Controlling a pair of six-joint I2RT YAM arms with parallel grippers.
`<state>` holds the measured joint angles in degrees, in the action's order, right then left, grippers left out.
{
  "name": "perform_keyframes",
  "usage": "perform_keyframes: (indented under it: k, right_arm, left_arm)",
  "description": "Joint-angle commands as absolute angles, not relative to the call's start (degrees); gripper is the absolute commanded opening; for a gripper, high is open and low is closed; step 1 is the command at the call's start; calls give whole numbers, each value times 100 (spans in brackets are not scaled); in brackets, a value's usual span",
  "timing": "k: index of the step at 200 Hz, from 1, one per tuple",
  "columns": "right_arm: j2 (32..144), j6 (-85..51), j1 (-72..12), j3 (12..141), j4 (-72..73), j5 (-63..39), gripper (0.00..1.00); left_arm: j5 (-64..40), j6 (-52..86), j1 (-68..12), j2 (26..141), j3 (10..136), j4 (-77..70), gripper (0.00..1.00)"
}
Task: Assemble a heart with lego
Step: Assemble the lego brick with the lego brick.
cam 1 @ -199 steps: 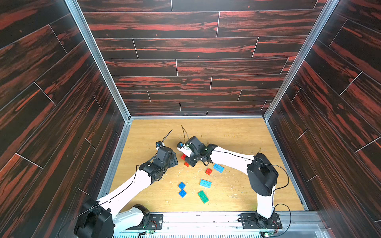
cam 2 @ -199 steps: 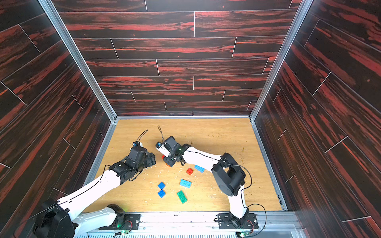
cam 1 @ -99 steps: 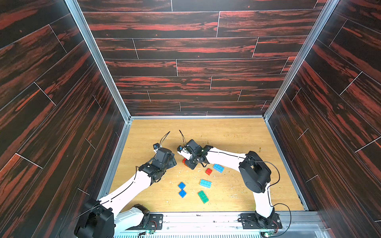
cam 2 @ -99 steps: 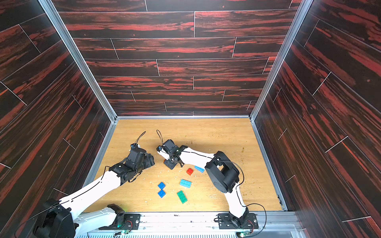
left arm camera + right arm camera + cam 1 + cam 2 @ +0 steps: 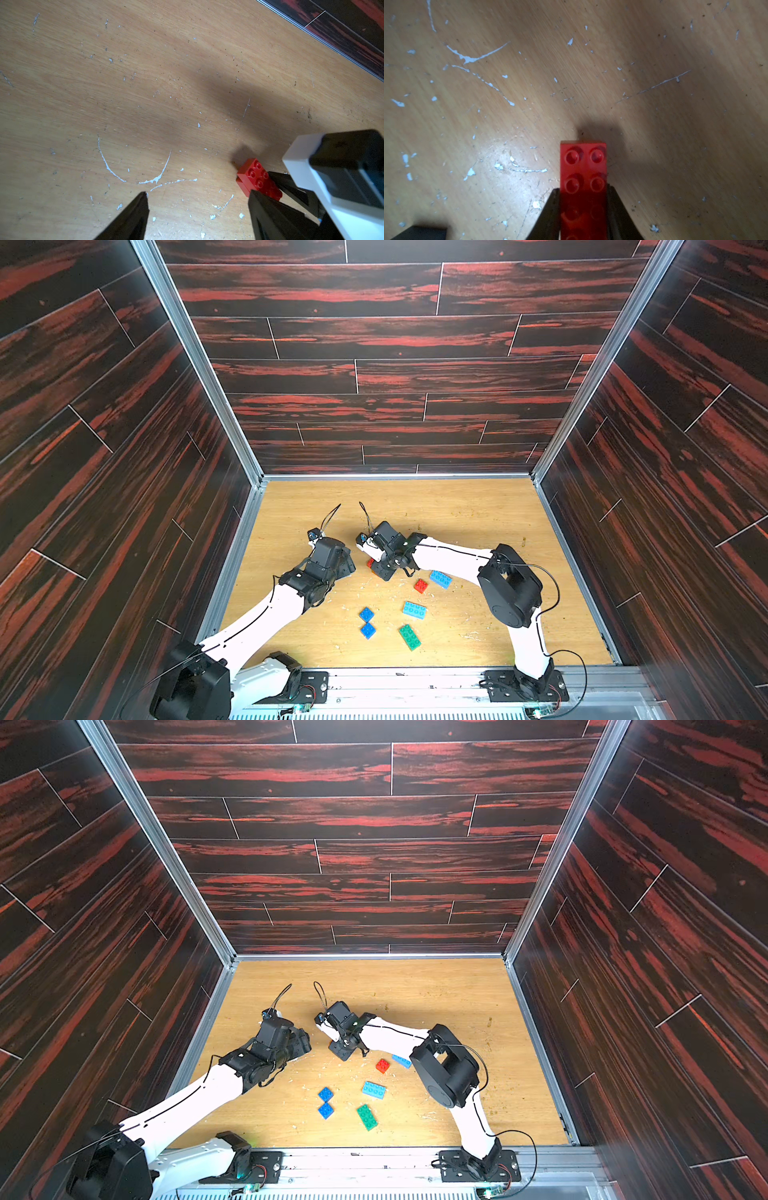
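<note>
- Two arms reach in from the near edge of the bench [image 5: 457, 510] and meet a little left of its middle.
- Furthest left, the left gripper [image 5: 197, 193] points down at the wood with its jaws standing well apart and nothing between them. In both top views its black wrist housing hides the fingertips.
- Just to its right, the right gripper [image 5: 583, 197] is clamped across a long red brick [image 5: 583, 166], studs up, with one end poking out past the fingertips. In a top view only a sliver of that red shows beside the black fingers.
- Seen from the left wrist, the brick sits low on the bench, and one left finger [image 5: 270, 214] overlaps it in the picture. Whether they touch I cannot tell.
- Nearer the front, a dark blue square brick [image 5: 366, 614] lies flat, with a second dark blue square [image 5: 368, 630] just beside it.
- Right of those, a green brick [image 5: 409, 637] lies nearest the front, and a light blue brick [image 5: 414, 610] lies just behind it, apart.
- Behind that lies a small red brick [image 5: 420, 585]. Just beside it is the other light blue brick [image 5: 440, 579], close under the right forearm.
- All six loose bricks lie studs up, none joined to another.
- Furthest right, the right arm's black elbow [image 5: 509, 597] stands over the bench.
</note>
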<state>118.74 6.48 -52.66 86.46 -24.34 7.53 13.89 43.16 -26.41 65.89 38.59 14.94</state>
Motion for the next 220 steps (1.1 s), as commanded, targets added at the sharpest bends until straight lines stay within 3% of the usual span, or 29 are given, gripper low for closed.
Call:
perform_keyframes:
  k: [1, 61, 136, 220]
  right_arm:
    - [12020, 697, -5333, 8472, -2730, 766, 0]
    - [12025, 1276, -5304, 8190, -2631, 952, 0]
    - [11742, 1274, -5063, 7767, -2694, 230, 0]
    - [12376, 1424, -5042, 7883, -3148, 107, 0]
  left_arm:
    - [1362, 4350, -2593, 6526, 3745, 1495, 80]
    - [1248, 4397, -2568, 6478, 3621, 1401, 80]
    - [1134, 4337, -2453, 6394, 3529, 1418, 80]
    - [1042, 4377, -2403, 6387, 3413, 1296, 80]
